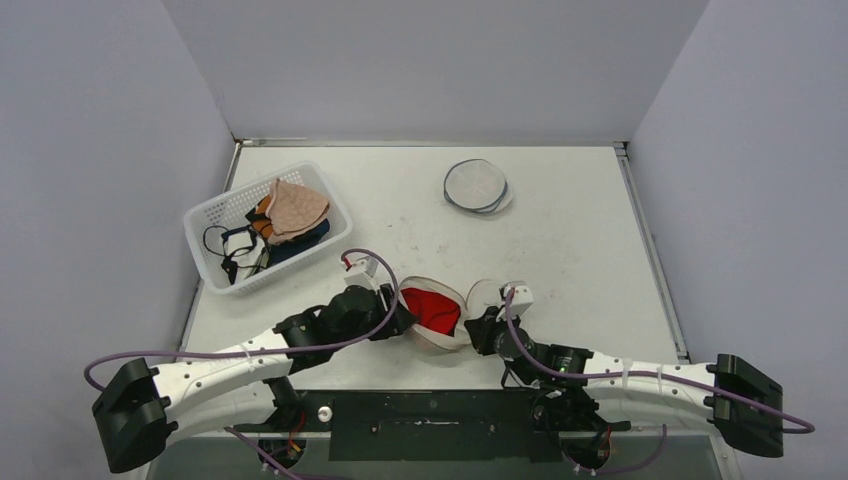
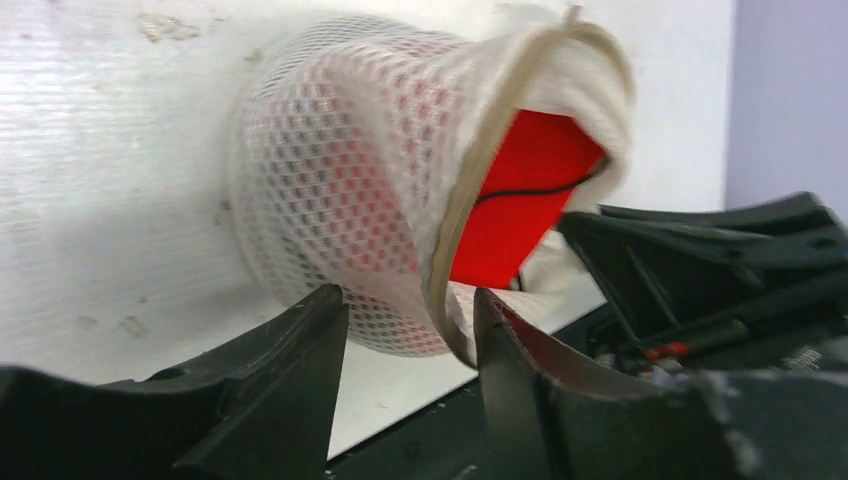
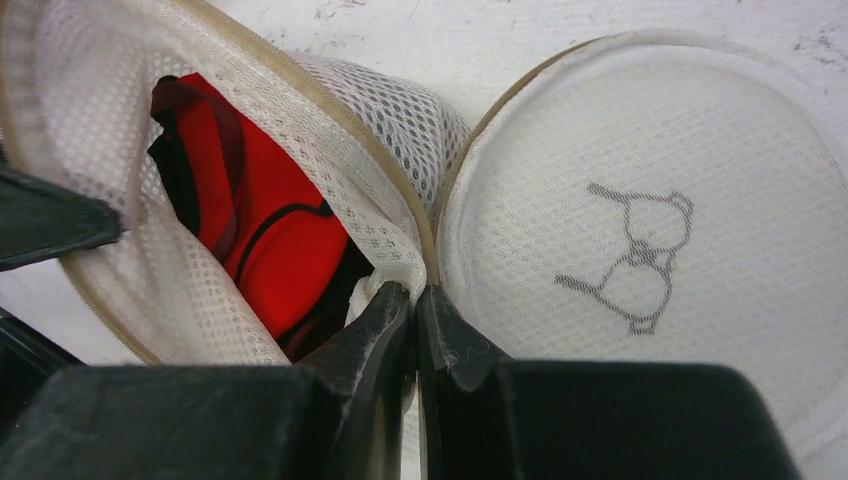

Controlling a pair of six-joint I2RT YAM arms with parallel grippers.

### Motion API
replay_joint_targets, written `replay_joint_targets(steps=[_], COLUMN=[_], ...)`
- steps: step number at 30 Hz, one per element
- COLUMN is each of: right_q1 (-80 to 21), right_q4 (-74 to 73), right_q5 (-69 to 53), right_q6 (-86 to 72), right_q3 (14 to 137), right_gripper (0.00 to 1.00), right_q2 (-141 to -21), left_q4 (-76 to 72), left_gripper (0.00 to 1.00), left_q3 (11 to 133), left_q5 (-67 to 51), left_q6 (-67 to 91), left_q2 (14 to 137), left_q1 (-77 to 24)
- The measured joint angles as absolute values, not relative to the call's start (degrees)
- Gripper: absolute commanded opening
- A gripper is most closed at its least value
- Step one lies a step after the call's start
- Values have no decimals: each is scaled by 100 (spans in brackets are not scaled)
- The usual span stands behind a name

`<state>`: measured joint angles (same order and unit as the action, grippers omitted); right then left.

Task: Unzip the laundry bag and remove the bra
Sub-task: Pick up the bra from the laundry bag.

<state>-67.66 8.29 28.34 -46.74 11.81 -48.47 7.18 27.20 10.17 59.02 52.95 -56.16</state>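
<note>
I have the laundry bag (image 1: 440, 312) lying unzipped, its two round halves folded apart like a shell. The bright red bra (image 1: 432, 308) sits inside the bag's left half, not yet out.

My right gripper (image 3: 415, 295) is at the bag's near edge, where the halves join. Its jaws are pressed together on the mesh and zip tape there, and the bra lies just left of them, inside the pocket.

My left gripper (image 2: 410, 310) is at the bag's left side with its jaws partly apart. The tan zip rim (image 2: 470, 200) of the bra's half hangs into the gap, close against one finger; I cannot tell whether it touches. The bra shows beyond that rim, clear of both fingers.

The bag's printed half (image 3: 640, 200) lies flat, right of the joint.
</note>
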Motion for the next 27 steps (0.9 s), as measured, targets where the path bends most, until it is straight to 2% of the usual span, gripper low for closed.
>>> replay_joint_targets(steps=[5,6,7,10,12,19,27], right_q1=[-6963,-6989,-6997,-7019,-7019,-7041,-7061], right_q4=[744,670,604,388,115,-390,228], right_q5=[2926,2954,2980,3026,3050,2829,1868], right_q6=[-4762,-4766,-4766,-4731,-4659,-4259,-4145], right_q3=[1181,1181,1181,1243,1441,2408,2886], right_gripper=[5,7,12,42,54,64,68], right_q2=[-4768,-4689,-4591,-4346,-4287,-4066,-5196], left_q4=[961,996,1035,1138,1149,1111,799], left_gripper=[4,0,0,0,0,0,0], left_q3=[2720,2720,2720,2720,2720,2718,2467], left_q5=[1409,1494,1570,1758,1826,1863,1835], left_q6=[5977,5977,5975,5933,5918,5848,5837], left_q2=[5564,5551,5527,5402,5297,5229,5304], left_q1=[-5621,-5621,-5621,-5623,-5627,-5708,-5771])
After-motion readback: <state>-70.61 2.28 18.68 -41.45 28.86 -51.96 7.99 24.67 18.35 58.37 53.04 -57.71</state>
